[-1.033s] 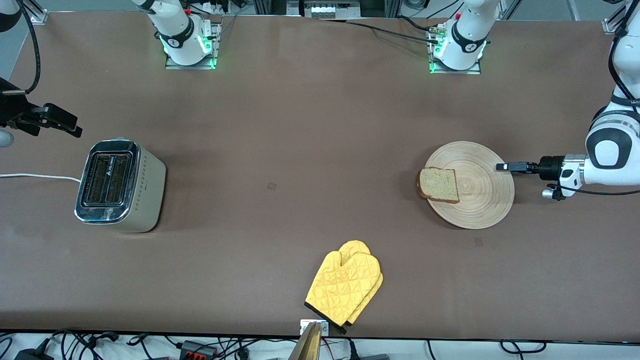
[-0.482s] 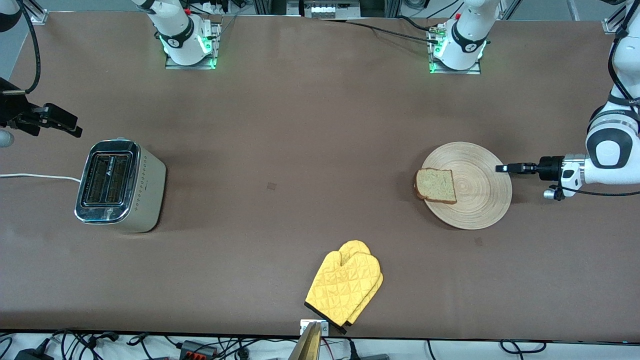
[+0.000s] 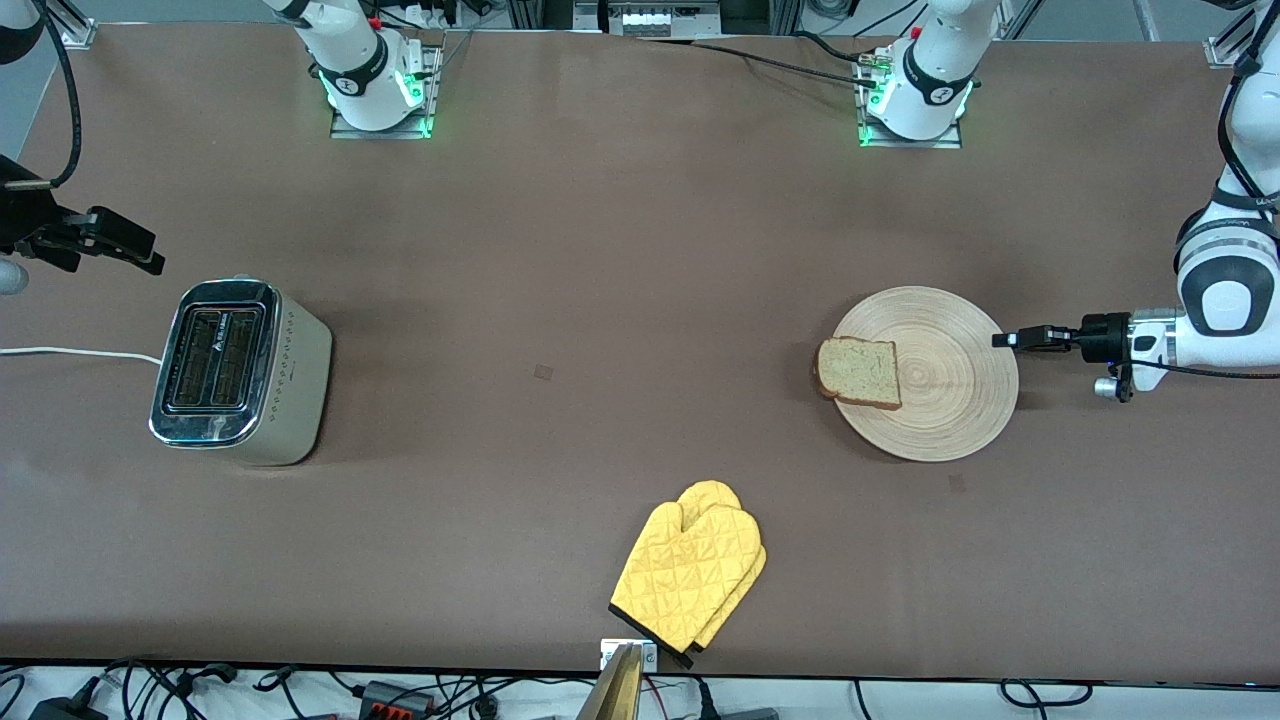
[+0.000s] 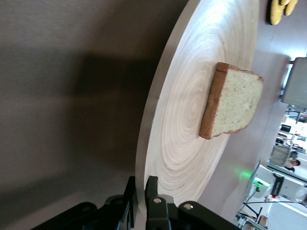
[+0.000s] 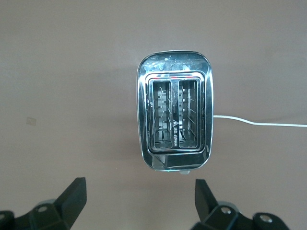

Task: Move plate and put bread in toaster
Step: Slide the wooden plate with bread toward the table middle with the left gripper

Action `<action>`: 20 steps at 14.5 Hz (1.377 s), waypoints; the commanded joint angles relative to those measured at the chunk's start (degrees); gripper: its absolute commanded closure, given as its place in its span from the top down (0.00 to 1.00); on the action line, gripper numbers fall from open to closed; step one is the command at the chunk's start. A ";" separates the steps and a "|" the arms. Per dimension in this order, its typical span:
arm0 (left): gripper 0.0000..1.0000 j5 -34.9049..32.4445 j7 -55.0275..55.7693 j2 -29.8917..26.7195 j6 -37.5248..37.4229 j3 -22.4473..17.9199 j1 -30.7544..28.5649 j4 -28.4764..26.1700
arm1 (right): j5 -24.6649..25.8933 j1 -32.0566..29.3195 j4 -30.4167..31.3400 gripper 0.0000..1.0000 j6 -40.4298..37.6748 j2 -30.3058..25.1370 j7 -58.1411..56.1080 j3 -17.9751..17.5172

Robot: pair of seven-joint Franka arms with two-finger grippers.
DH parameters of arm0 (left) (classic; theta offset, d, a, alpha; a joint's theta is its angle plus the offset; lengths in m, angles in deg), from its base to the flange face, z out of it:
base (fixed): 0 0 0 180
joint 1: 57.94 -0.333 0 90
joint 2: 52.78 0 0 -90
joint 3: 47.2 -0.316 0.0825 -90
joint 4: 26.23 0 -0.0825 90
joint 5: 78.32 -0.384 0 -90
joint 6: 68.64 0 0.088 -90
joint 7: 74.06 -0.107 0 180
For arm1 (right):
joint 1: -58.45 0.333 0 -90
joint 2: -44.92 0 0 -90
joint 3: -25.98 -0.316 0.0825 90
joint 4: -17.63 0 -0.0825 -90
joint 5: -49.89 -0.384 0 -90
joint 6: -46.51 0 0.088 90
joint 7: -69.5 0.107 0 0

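Observation:
The round light-wood plate [image 3: 950,405] lies toward the left arm's end of the table. The square slice of bread [image 3: 858,372] rests on the plate's edge that faces the toaster. My left gripper [image 3: 1003,339] lies level at the plate's rim and is shut on it. In the left wrist view the fingers [image 4: 152,186] pinch the plate [image 4: 192,96] edge, with the bread [image 4: 232,105] farther in. The toaster [image 3: 240,370] stands toward the right arm's end. My right gripper [image 3: 140,252] hangs open beside and above it; the right wrist view shows the toaster [image 5: 173,117] with both slots empty past the open right gripper [image 5: 139,194].
A yellow quilted oven mitt [image 3: 690,575] lies near the table edge closest to the front camera, about midway along it. The toaster's white cord [image 3: 70,352] runs off toward the right arm's end. Bare brown tabletop stretches between plate and toaster.
My left gripper's fingers closed onto the plate's rim. The plate with the bread slid a short way toward the toaster's end. The right arm has not moved.

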 commanded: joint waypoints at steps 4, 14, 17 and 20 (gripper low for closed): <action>0.01 5.30 -1.00 1.06 -4.85 0.72 1.05 1.72 | 0.73 -0.66 0.83 1.00 -0.22 -1.22 -0.84 -0.78; 0.01 17.24 0.94 2.02 -10.31 1.34 9.38 1.81 | 0.73 -0.74 0.83 1.00 -0.40 -1.22 -0.93 -0.70; 0.01 23.21 1.64 2.37 -10.04 1.25 14.22 1.63 | 0.73 -0.57 0.91 1.00 -0.14 -1.22 -0.84 -0.78; 0.01 26.91 3.91 2.55 -9.17 1.25 21.59 2.07 | 0.73 -0.57 0.91 1.00 0.13 -1.13 -0.84 -0.78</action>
